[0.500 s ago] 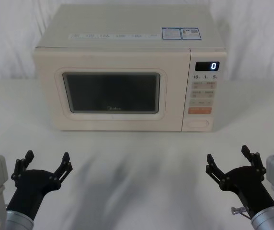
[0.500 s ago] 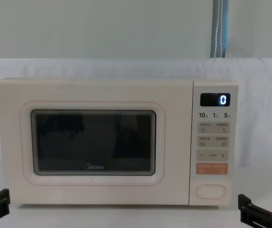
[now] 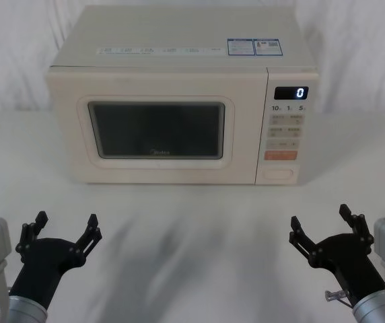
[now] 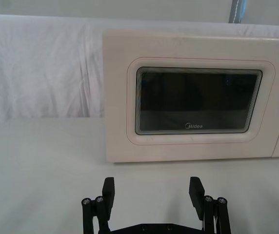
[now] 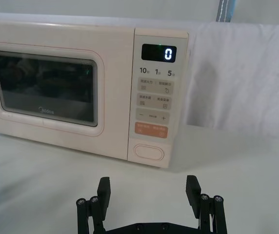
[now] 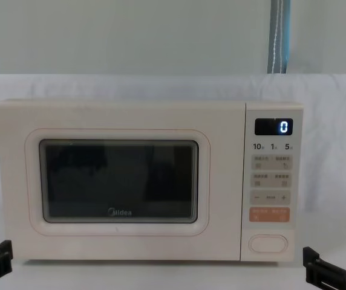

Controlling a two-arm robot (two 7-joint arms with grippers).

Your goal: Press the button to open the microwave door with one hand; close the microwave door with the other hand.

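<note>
Black left hand (image 3: 66, 224) and right hand (image 3: 318, 219), fingers spread, low before microwave (image 3: 179, 101).

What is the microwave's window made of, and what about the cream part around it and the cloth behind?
The window looks like dark glass: smooth, with faint reflections. The microwave door around it seems painted metal or plastic, cream and matte; the look can't settle which. The backdrop is white fabric, judging by its wrinkles and folds.
</note>
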